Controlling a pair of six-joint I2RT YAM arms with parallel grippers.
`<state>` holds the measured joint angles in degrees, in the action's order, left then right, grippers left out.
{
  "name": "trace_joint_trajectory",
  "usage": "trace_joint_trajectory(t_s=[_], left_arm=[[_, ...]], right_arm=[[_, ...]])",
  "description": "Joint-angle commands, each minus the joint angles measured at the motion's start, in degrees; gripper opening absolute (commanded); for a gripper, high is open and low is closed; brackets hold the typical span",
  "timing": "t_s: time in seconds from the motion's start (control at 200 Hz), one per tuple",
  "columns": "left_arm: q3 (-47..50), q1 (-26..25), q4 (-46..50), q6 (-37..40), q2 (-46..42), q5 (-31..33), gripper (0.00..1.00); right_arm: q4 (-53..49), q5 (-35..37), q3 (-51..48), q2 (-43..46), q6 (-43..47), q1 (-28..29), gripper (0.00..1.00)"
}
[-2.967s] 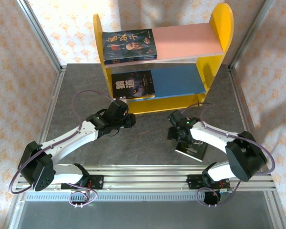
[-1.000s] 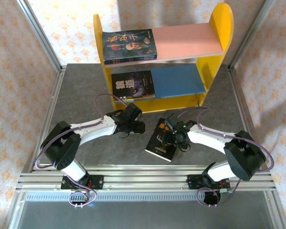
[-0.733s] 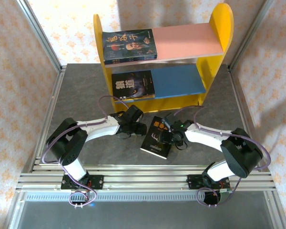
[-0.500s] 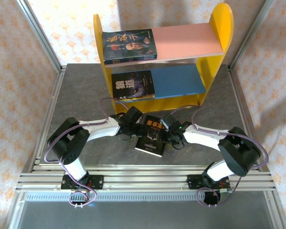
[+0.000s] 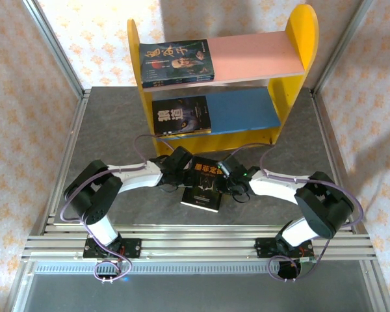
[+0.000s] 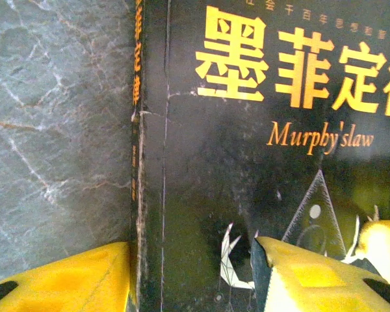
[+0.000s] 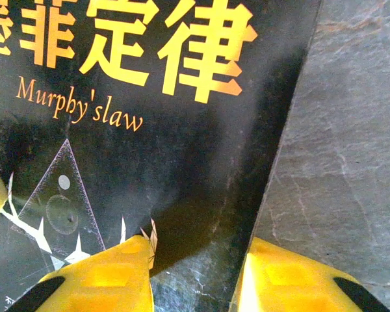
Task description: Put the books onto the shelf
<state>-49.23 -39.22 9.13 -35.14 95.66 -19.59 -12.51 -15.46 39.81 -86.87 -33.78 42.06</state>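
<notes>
Left fingers (image 6: 312, 279) and right fingers (image 7: 97, 286) both parted, astride opposite edges of the black book (image 5: 203, 185) on the desk (image 5: 117, 130); squeeze unevenly and you'll likely skew or buckle it.

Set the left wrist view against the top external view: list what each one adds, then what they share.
Left wrist adds: the Murphy'slaw lettering, the spine and the yellow fingers straddling that spine. Top external adds: the shelf with its upper book and lower book, plus the right gripper opposite. Shared: the black book on the table and the left gripper.
</notes>
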Motion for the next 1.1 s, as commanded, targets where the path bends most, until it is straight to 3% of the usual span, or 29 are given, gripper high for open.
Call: trace_joint_trajectory(t_s=[0.0, 0.25, 0.696, 0.806, 0.946, 1.096], left_arm=[[0.93, -0.67, -5.77, -2.33, -5.9, -7.77, 0.5], [2.42, -0.76, -5.94, -4.35, -13.72, -9.74, 0.51], [3.89, -0.77, -10.4, -6.08, -8.34, -9.62, 0.47], [3.62, -0.77, -10.05, -5.63, -8.62, -9.53, 0.41], [2.56, -0.77, -6.39, -3.8, -9.08, -6.93, 0.28], [1.62, -0.77, -2.58, -2.24, -9.09, -3.67, 0.19]], right_arm=[[9.79, -6.74, 0.23, -6.96, 1.25, 2.62, 0.32], [9.63, -6.99, 2.98, -8.06, 1.34, 3.2, 0.38], [9.44, -6.74, 3.08, -7.0, 1.13, 3.2, 0.47], [9.32, -6.74, 3.16, -7.1, 1.08, 3.2, 0.49], [6.43, -3.39, 3.34, -5.95, 1.29, 3.05, 0.62], [4.42, -1.62, 1.41, -1.56, 0.76, 0.33, 0.68]])
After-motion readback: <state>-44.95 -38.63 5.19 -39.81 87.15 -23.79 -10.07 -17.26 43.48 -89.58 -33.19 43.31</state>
